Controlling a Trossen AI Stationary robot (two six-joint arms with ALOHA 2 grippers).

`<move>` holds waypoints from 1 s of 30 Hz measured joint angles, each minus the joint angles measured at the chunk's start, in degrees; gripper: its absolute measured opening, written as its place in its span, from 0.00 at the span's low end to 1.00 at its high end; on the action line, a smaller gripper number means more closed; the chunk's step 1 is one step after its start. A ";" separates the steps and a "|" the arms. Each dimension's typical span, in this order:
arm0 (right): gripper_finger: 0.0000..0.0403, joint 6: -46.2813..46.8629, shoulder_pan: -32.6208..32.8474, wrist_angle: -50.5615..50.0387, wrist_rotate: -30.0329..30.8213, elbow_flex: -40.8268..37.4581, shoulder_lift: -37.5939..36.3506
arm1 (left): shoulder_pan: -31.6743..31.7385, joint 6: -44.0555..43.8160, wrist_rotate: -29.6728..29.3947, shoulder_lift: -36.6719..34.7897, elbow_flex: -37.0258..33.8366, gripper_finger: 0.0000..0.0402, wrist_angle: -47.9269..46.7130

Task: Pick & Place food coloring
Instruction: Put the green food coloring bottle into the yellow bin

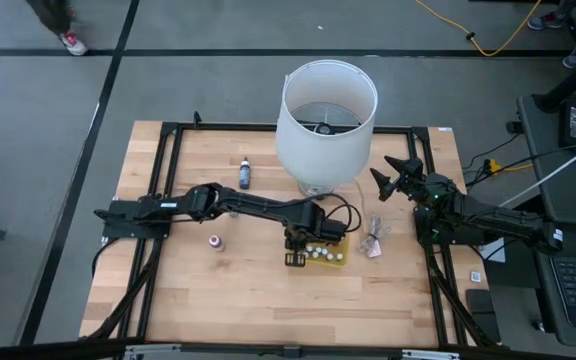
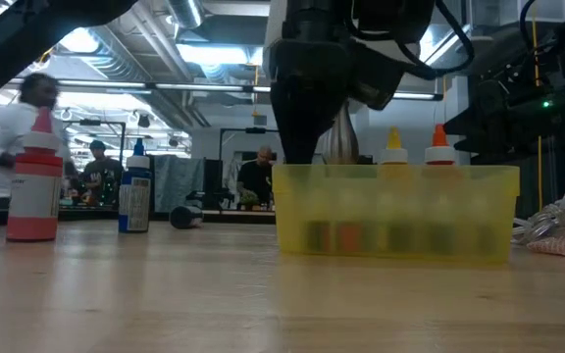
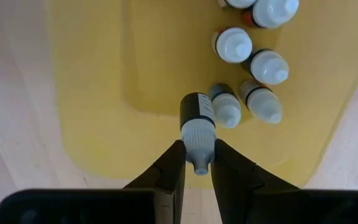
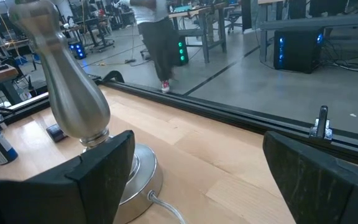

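Note:
The food coloring bottles (image 3: 253, 62) stand in a flat yellow tray (image 3: 104, 93), most with whitish-grey caps; the tray (image 1: 340, 258) lies at the table's middle. My left gripper (image 3: 197, 155) is above the tray's left end (image 2: 297, 147), pointing down, shut on one dark-bodied bottle (image 3: 197, 112). A blue bottle (image 1: 245, 173) and a pink-red bottle (image 1: 215, 241) stand apart on the table. My right gripper (image 1: 393, 178) waits open by the lamp, touching nothing. My left gripper pinches the dark bottle's whitish-grey cap (image 3: 198, 138) between its two fingers, coming from above and pointing down. The bottle is upright below the fingers, over the tray's floor beside the other bottles. Whether its base rests on the tray I cannot tell.
A lamp with a white shade (image 1: 326, 115) and metal base (image 4: 79, 106) stands at the table's far middle. The lamp's bundled clear cord (image 1: 373, 238) lies right of the tray. A black frame (image 1: 168, 130) borders the table. Bare wood lies along the near edge.

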 joint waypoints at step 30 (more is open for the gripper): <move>0.88 0.00 0.00 0.01 0.00 -0.01 -0.01 | -0.79 1.17 -0.22 1.79 -1.47 0.22 1.50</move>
